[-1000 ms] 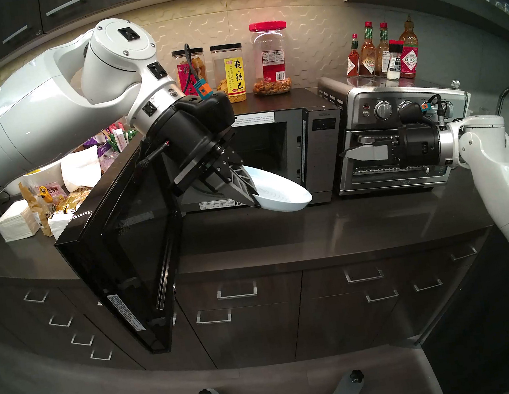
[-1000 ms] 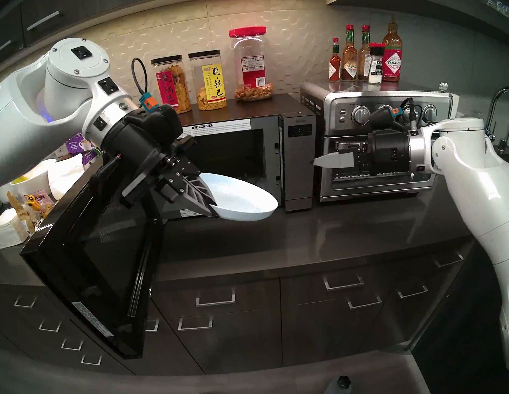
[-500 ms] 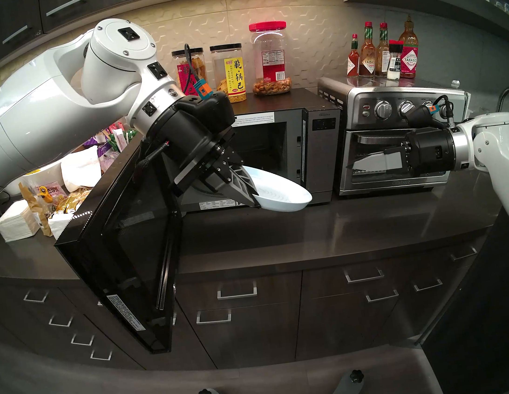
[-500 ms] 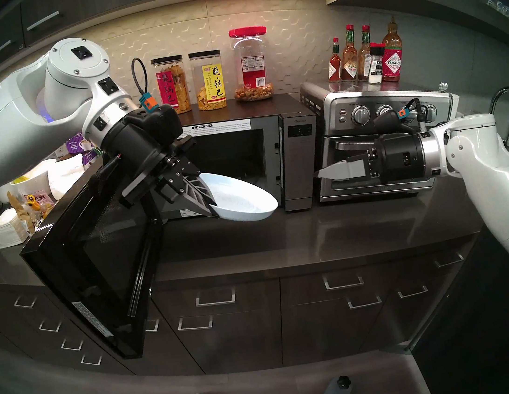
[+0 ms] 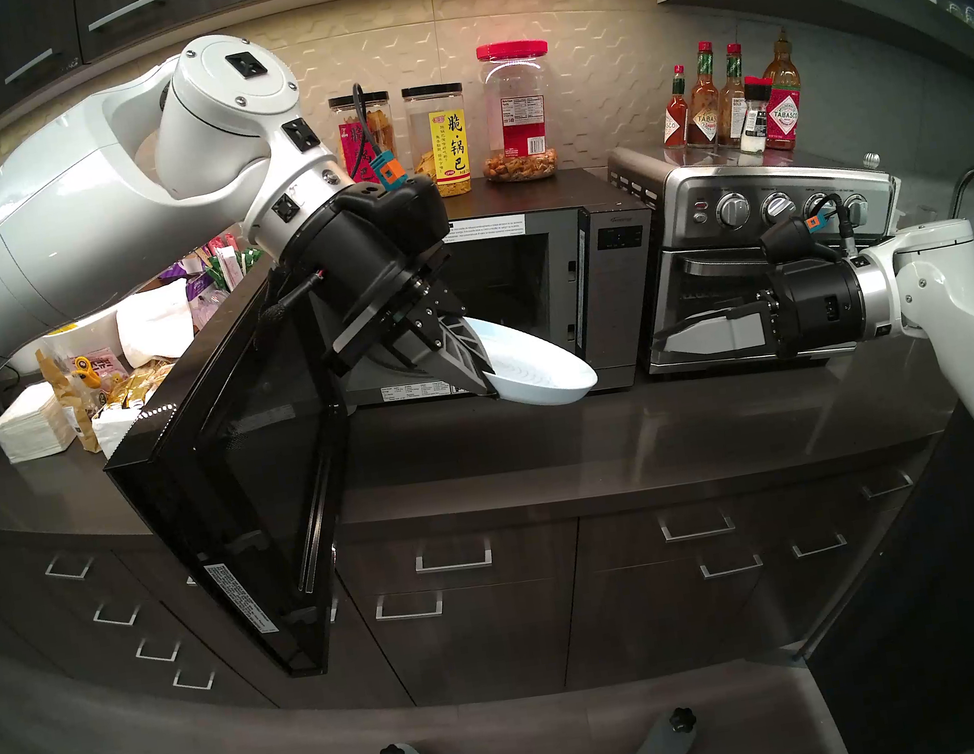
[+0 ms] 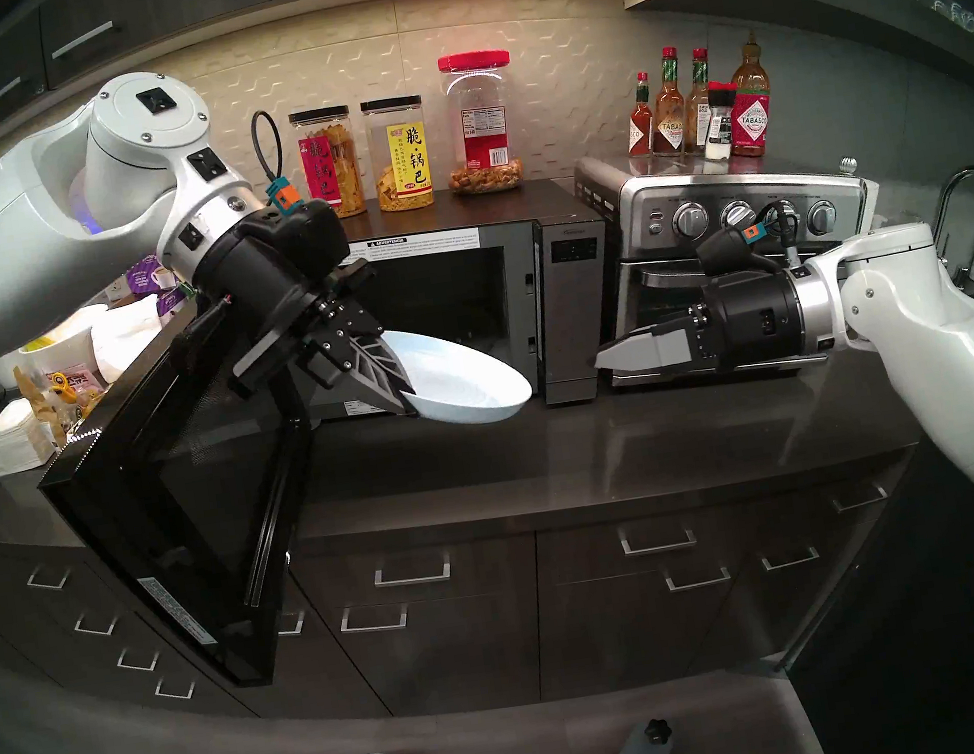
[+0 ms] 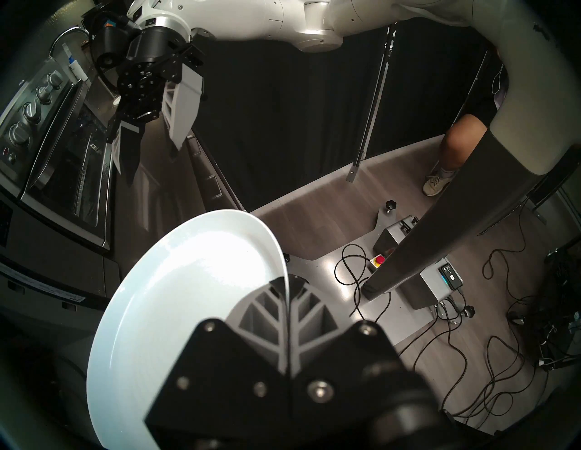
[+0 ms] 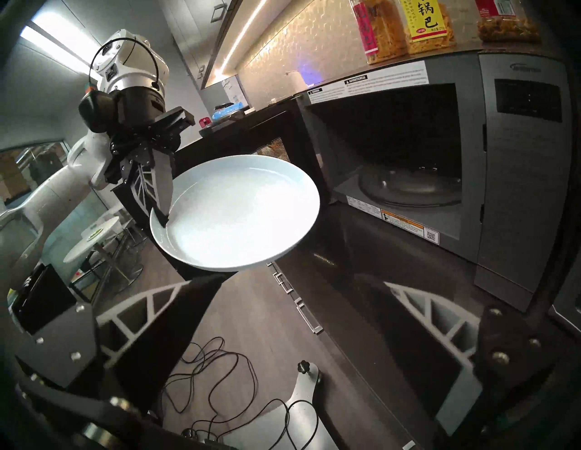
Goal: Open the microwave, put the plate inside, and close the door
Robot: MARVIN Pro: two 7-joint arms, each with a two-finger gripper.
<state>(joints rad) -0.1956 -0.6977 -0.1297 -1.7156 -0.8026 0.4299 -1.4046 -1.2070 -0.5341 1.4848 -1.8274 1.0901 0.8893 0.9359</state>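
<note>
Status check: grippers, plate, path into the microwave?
Left gripper shut on plate rim. Right gripper open, empty. Door open, cavity path clear.

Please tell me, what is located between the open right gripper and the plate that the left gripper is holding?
Nothing stands between the right gripper and the plate; only bare countertop lies below that gap. The head views show it.
</note>
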